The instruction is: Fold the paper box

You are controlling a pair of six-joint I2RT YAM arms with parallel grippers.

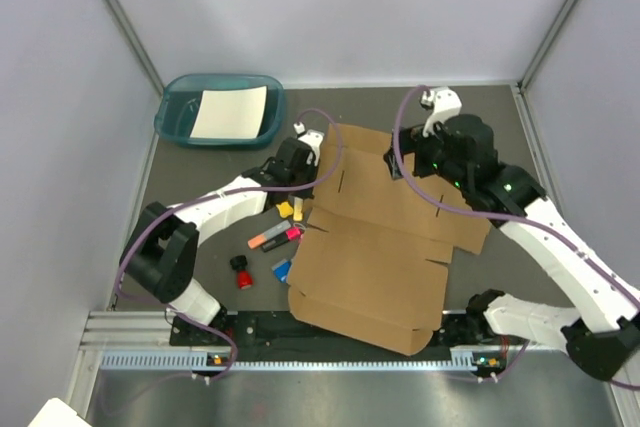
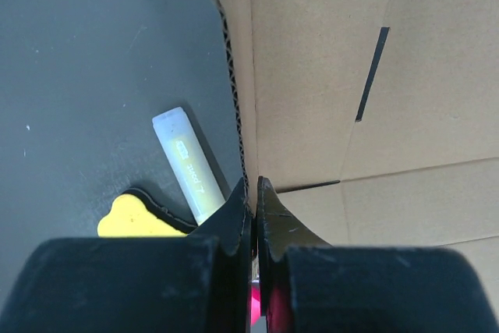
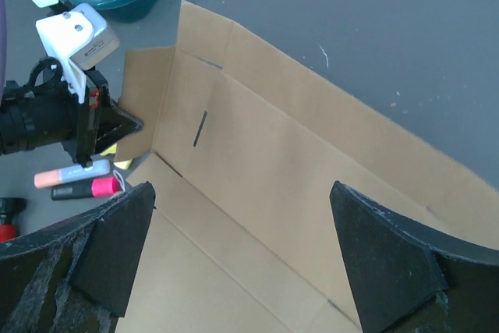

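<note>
The paper box is a brown die-cut cardboard sheet lying mid-table, its far panels raised. My left gripper is shut on the edge of the box's far-left flap; the corrugated edge runs up between the jaws. My right gripper hovers open over the far panel, with its two black fingers wide apart above the cardboard, touching nothing. The left gripper also shows in the right wrist view, holding the flap.
A teal tray holding a white sheet stands at the far left. Small items lie left of the box: a pale marker, a yellow piece, orange and pink markers, a red object, a blue piece.
</note>
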